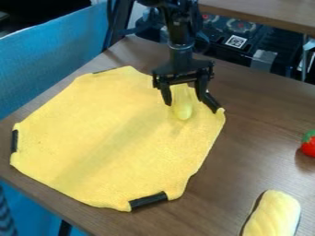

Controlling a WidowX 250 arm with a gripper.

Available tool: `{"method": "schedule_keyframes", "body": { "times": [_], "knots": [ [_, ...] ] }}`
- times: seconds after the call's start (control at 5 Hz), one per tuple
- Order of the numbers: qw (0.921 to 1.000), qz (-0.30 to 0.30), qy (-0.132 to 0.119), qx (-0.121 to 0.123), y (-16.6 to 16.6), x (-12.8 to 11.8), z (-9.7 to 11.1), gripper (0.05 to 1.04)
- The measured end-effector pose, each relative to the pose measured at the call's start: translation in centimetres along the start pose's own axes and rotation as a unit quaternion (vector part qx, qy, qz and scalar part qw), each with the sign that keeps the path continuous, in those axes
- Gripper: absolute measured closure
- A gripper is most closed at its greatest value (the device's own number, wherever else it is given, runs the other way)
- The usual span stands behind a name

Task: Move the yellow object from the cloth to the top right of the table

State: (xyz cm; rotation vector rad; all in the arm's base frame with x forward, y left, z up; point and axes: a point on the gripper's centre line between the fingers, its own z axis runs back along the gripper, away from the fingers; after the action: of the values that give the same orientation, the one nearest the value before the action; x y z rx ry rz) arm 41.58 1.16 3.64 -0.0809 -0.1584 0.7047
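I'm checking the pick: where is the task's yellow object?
In the camera view, the yellow object is upper right on the cloth, within the open gripper.

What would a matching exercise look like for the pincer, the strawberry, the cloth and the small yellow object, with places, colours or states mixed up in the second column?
Column one:
1. Cloth
2. Small yellow object
3. Strawberry
4. Pincer

Column two:
A. Red with a green top
B. Black and open
C. Spread on the brown table
D. Between two black fingers

Right pairs: 1-C, 2-D, 3-A, 4-B
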Motion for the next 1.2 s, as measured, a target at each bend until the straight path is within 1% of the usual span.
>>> {"method": "schedule_keyframes", "body": {
  "times": [0.2, 0.4, 0.6, 0.8, 1.0, 1.2],
  "knots": [
    [0.9999, 0.001, 0.001, 0.01, 0.1, 0.3, 0.0, 0.449],
    [0.9997, -0.021, 0.004, 0.014, -0.4, 0.3, 0.5, 0.567],
    [0.9962, -0.083, -0.019, 0.017, -3.0, 0.1, 2.1, 0.567],
    [0.9949, -0.099, -0.021, -0.005, -6.3, -0.4, 3.4, 0.567],
    [0.9948, -0.101, -0.003, -0.01, -9.4, -1.2, 2.5, 0.567],
    [0.9945, -0.103, 0.014, -0.014, -12.7, -2.6, 0.9, 0.567]
  ]
}}
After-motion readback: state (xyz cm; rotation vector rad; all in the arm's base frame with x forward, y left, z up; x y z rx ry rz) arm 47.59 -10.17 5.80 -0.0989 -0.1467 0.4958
